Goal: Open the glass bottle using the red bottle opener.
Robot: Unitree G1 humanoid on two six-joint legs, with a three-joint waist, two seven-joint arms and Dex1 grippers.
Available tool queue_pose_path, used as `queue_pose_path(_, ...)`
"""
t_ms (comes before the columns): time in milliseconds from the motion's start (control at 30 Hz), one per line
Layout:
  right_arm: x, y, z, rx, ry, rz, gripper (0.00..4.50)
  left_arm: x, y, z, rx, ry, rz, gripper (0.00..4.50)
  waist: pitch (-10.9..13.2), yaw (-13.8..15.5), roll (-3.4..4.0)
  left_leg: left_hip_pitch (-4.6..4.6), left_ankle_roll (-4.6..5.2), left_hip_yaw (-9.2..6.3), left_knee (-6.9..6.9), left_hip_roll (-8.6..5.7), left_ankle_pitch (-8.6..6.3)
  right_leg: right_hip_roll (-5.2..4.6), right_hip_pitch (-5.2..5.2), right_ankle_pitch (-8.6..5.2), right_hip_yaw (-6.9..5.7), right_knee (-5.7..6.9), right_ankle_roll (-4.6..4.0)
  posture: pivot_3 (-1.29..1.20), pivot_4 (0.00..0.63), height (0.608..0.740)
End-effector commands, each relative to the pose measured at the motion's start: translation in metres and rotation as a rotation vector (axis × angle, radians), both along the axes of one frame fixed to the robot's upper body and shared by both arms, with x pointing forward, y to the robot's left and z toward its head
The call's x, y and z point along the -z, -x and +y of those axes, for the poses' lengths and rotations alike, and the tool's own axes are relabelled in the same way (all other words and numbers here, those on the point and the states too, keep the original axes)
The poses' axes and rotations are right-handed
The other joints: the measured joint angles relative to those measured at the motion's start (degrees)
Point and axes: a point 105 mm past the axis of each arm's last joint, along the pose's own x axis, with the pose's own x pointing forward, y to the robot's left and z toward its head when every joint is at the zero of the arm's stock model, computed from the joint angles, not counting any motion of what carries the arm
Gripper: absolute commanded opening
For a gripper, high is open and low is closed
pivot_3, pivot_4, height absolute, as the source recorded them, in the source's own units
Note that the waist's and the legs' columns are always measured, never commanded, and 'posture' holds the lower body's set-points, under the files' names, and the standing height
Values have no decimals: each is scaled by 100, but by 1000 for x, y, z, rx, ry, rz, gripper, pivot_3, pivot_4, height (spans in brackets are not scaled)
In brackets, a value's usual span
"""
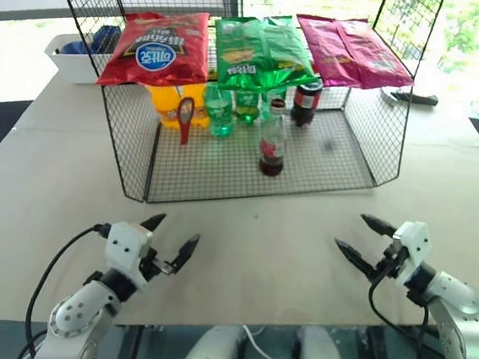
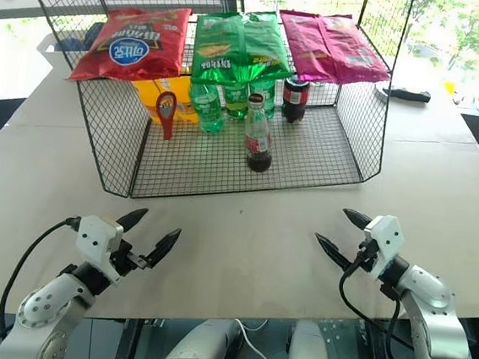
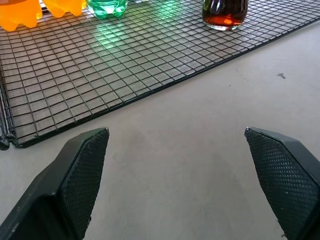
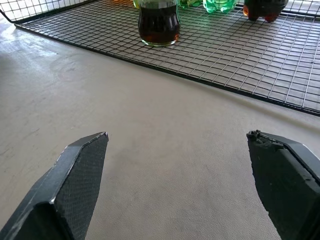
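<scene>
The glass bottle (image 1: 272, 140) stands upright on the floor of a black wire rack (image 1: 222, 182), near its middle, with dark cola in its lower half and a red label. Its base shows in the wrist views as glass bottle (image 3: 225, 12) and glass bottle (image 4: 159, 22). The red bottle opener (image 1: 185, 117) hangs or leans upright at the left of the rack, in front of orange bottles. My left gripper (image 1: 169, 238) is open above the table's near left. My right gripper (image 1: 359, 238) is open at the near right. Both are well short of the rack and hold nothing.
Green plastic bottles (image 1: 221, 110), a dark cola bottle with a red cap (image 1: 306, 103) and orange bottles (image 1: 168, 105) stand at the back of the rack. Red, green and magenta snack bags (image 1: 256, 54) lie on its top. A white bin (image 1: 78, 54) sits far left.
</scene>
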Motion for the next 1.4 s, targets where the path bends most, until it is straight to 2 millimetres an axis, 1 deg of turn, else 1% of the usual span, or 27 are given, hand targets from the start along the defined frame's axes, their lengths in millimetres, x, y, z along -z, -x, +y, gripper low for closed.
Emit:
queue_pose_path(33, -12, 0, 5, -17, -10, -57, 4474, -9, 1, 3, -4, -5, -37, 4500, 0, 1, 0, 0, 0, 0, 0, 0, 0, 0, 0, 0, 0, 0, 0, 0, 150, 740)
queue_pose_path(267, -12, 1, 8, -27, -8, -56, 4474, -13, -2, 4, -13, 12, -56, 4500, 0, 0, 0, 0, 0, 0, 0, 0, 0, 0, 0, 0, 0, 0, 0, 0, 150, 740)
queue_pose_path(367, -19, 3, 22, -75, -25, -71, 4474, -27, -12, 11, -59, 31, -126, 4500, 0, 0, 0, 0, 0, -1, 1, 0, 0, 0, 0, 0, -1, 1, 0, 0, 150, 740)
queue_pose_path(433, -31, 6, 39, -136, -48, -93, 4474, -39, -23, 18, -111, 28, -184, 4500, 0, 4, 0, 1, -1, -2, 2, 2, 1, 1, 0, 0, -3, 4, 0, 0, 150, 740)
queue_pose_path(533, -46, 7, 55, -181, -86, -115, 4474, -51, -33, 24, -153, 34, -239, 4500, -2, -15, -2, 2, -3, -1, 5, 4, 1, 2, 0, 1, -2, 8, 0, 0, 150, 740)
queue_pose_path(567, -56, 7, 64, -206, -111, -138, 4474, -61, -40, 27, -176, 41, -273, 4500, -2, -14, -4, 1, -3, 1, 6, 3, 1, 2, 0, 1, 0, 7, 0, 0, 150, 740)
queue_pose_path(633, -70, 8, 76, -239, -146, -166, 4474, -74, -48, 30, -209, 52, -321, 4500, -2, -10, -4, 0, -3, -3, 7, 3, 1, 4, -2, 2, -3, 7, 0, 0, 150, 740)
queue_pose_path(733, -99, 10, 102, -316, -201, -238, 4474, -105, -70, 32, -250, 89, -427, 4500, -3, -12, -5, 1, -4, -7, 8, 4, 2, 5, -2, 3, -6, 10, 0, 0, 150, 740)
queue_pose_path(800, -110, 11, 108, -334, -217, -263, 4474, -117, -79, 33, -271, 99, -465, 4500, -3, -19, -7, 0, -8, -10, 10, 5, 4, 8, -5, 7, -9, 12, -6, 0, 150, 740)
queue_pose_path(900, -121, 13, 114, -348, -235, -283, 4474, -129, -88, 34, -293, 122, -496, 4500, -6, -32, -10, -1, -8, -9, 11, 4, 3, 7, -5, 8, -7, 10, -6, 0, 150, 740)
queue_pose_path(1000, -130, 16, 118, -364, -252, -300, 4474, -133, -95, 31, -288, 130, -507, 4500, -6, -52, -10, -6, -10, -10, 8, 4, 0, 9, -16, 8, -7, 10, -6, 0, 150, 740)
queue_pose_path(1067, -132, 17, 121, -369, -257, -302, 4474, -133, -100, 29, -281, 135, -506, 4500, -6, -51, -10, -6, -14, -11, 8, 10, -2, 16, -18, 8, -6, 11, -7, 0, 150, 740)
queue_pose_path(1167, -132, 18, 122, -369, -258, -296, 4474, -131, -104, 25, -263, 143, -496, 4500, -6, -43, -10, -5, -16, -12, 11, 11, -2, 18, -17, 9, -7, 19, -9, 0, 150, 740)
queue_pose_path(1233, -131, 18, 123, -371, -258, -292, 4474, -126, -111, 19, -222, 164, -472, 4500, -6, -29, -10, -4, -17, -11, 16, 11, -2, 17, -16, 11, -7, 26, -11, 0, 150, 740)
queue_pose_path(1400, -129, 17, 123, -370, -253, -291, 4474, -122, -125, 15, -191, 173, -449, 4500, -6, 90, -10, -1, -45, -31, 22, 12, 15, 22, -14, 32, -25, 37, -23, 0, 150, 740)
